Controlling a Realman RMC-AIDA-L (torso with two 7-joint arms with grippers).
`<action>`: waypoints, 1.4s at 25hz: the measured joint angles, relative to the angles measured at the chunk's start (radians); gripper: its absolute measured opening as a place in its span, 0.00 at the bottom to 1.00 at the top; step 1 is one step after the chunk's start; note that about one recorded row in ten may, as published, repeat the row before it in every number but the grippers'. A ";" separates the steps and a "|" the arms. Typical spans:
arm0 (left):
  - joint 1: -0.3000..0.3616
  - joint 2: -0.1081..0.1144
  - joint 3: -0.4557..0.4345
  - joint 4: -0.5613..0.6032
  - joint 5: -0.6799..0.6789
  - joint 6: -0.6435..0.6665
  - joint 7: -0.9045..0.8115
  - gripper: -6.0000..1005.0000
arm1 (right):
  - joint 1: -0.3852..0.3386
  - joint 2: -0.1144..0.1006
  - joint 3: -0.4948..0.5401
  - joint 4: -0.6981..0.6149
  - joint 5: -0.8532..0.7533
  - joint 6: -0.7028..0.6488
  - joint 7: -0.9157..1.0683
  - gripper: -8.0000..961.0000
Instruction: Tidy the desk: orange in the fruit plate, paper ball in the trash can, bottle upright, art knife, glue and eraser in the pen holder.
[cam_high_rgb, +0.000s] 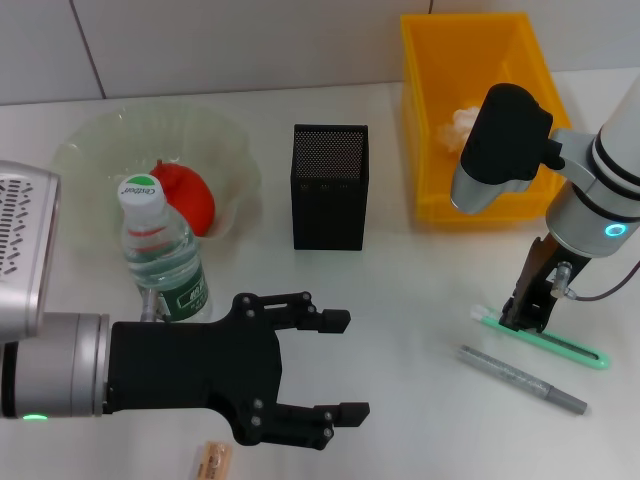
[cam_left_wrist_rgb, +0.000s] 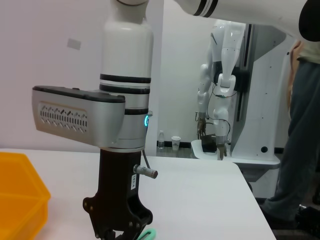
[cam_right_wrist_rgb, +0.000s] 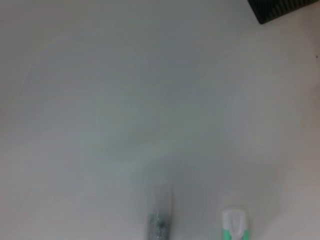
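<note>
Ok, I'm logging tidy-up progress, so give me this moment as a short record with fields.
orange: in the fruit plate
paper ball: inside the trash can
bottle: upright
art knife: flat on the desk
glue: lying beside the knife
eraser: on the desk's near edge
pen holder: contents not visible
left gripper: open, by the bottle
right gripper: down on the knife's end

Orange (cam_high_rgb: 190, 197) in fruit plate (cam_high_rgb: 90, 150); bottle (cam_high_rgb: 160, 255) upright before it; pen holder (cam_high_rgb: 329, 186) centre; paper ball (cam_high_rgb: 460, 127) in trash can (cam_high_rgb: 430, 80), right; eraser (cam_high_rgb: 211, 462) nearest.
</note>
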 joint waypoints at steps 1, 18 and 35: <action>0.000 0.000 0.000 0.000 0.000 0.000 0.000 0.81 | 0.000 0.000 0.000 0.000 0.000 0.000 0.000 0.12; -0.003 0.000 0.000 0.000 0.000 0.000 0.000 0.81 | 0.000 -0.003 -0.012 -0.010 -0.003 0.005 0.003 0.15; -0.002 0.000 0.000 -0.002 0.003 0.000 0.000 0.81 | -0.006 -0.003 -0.047 -0.020 -0.001 0.008 0.005 0.23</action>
